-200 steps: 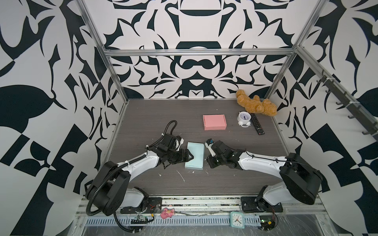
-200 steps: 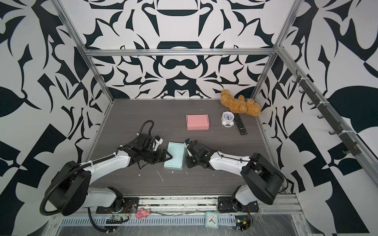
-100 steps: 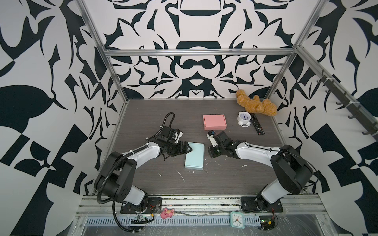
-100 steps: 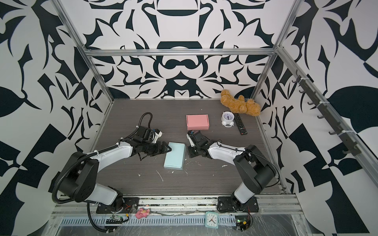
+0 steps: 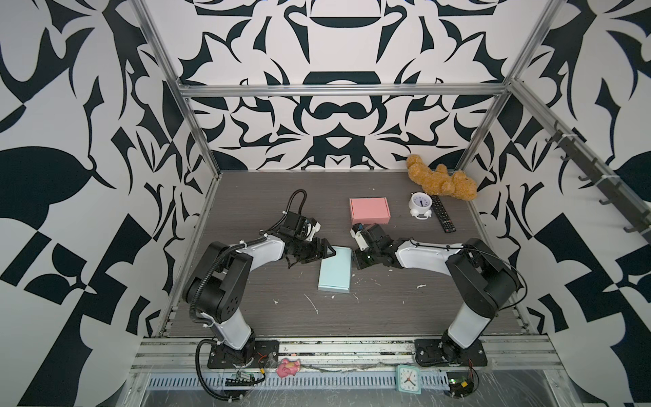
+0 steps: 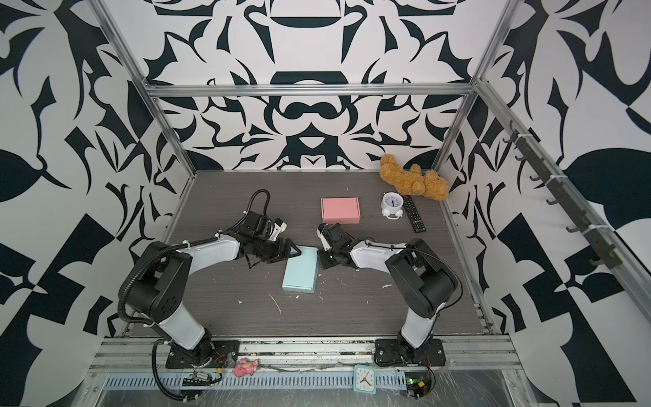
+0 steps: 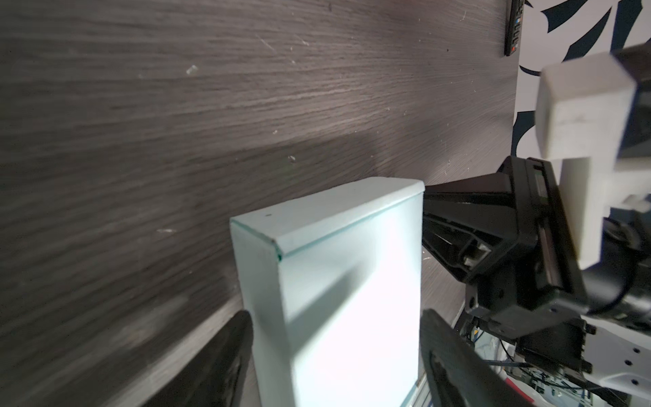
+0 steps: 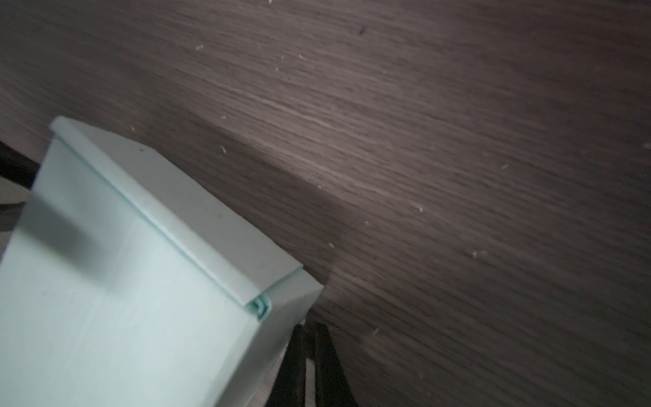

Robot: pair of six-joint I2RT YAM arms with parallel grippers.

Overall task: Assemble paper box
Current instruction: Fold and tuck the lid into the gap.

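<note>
Since the blue box (image 5: pixel 334 269) lies flat in the middle of the table (image 5: pixel 405 310), long side running near to far, its far end is what counts; left gripper (image 5: pixel 326 251) sits at the far left corner, right gripper (image 5: pixel 355 260) at the far right, abt equally close; prob the next squeeze comes from both sides. L wrist view shows what top views don't: L fingers (image 7: pixel 229 359) stand wide, one each side of the box; can't tell if they pinch it. R jaws are clenched on nothing; R wrist view shows a tucked flap (image 8: pixel 260 306).
</note>
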